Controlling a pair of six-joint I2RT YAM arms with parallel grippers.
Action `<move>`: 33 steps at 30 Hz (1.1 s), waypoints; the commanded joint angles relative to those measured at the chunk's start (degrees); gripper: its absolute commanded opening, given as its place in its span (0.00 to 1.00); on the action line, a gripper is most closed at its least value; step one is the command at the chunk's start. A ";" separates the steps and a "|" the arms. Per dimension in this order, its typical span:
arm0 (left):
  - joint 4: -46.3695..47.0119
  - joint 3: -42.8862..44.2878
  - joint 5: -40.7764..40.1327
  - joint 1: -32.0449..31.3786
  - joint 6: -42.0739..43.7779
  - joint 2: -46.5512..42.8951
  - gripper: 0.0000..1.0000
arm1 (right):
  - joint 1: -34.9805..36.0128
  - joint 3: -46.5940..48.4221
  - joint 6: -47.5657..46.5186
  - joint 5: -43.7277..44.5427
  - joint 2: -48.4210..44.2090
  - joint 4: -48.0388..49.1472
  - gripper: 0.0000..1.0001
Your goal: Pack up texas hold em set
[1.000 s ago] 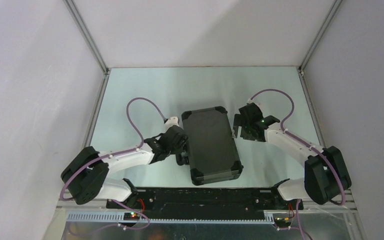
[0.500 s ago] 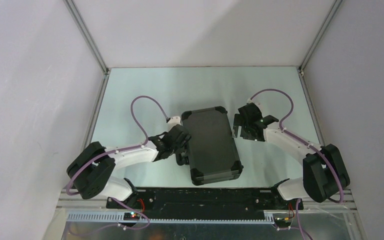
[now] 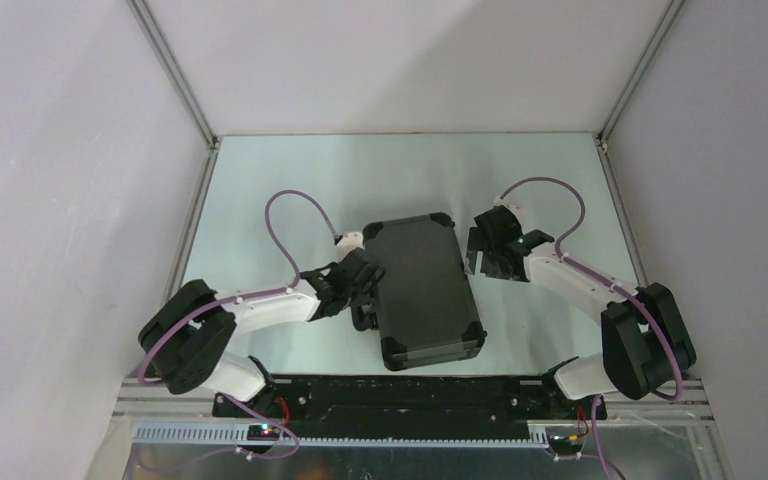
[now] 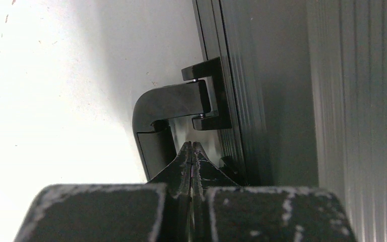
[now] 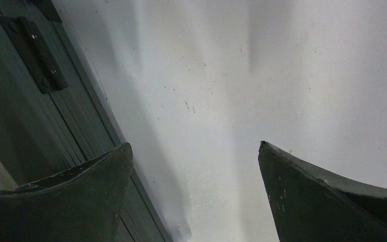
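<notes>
The texas hold em set's black case (image 3: 425, 285) lies with its lid down in the middle of the table, so its contents are hidden. My left gripper (image 3: 365, 306) is at the case's left side. In the left wrist view that gripper (image 4: 191, 146) is shut with nothing between its fingers, and its tips point into the gap between the black handle (image 4: 169, 101) and the case wall (image 4: 282, 75). My right gripper (image 3: 476, 256) stands open beside the case's right side. In the right wrist view that gripper (image 5: 194, 145) is empty, its left finger (image 5: 80, 191) over the ribbed case side (image 5: 25, 111) near a hinge (image 5: 33, 53).
The pale green table (image 3: 280, 190) is bounded by grey walls with metal corner rails (image 3: 175, 75). A black base rail (image 3: 410, 390) runs along the near edge behind the arms. Purple cables (image 3: 290, 215) loop above both forearms.
My left arm's elbow has swung slightly right and forward, with the shut gripper staying at the handle. The right arm has shifted a little. The case has not moved.
</notes>
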 commanded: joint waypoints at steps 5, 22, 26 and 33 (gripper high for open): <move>2.94 -1.76 14.56 -3.99 0.08 5.15 0.00 | 3.79 -0.06 0.90 -7.50 2.56 1.28 1.00; 11.63 -2.65 25.10 -4.12 2.00 11.06 0.00 | 4.02 -0.01 1.34 -8.14 3.22 1.69 0.99; 16.07 -4.13 27.73 -4.15 1.62 11.83 0.00 | 4.15 -0.01 1.38 -8.08 3.44 1.55 0.99; 21.32 -4.96 31.32 -4.13 1.41 13.16 0.00 | 4.13 -0.05 1.45 -8.33 3.63 1.75 1.00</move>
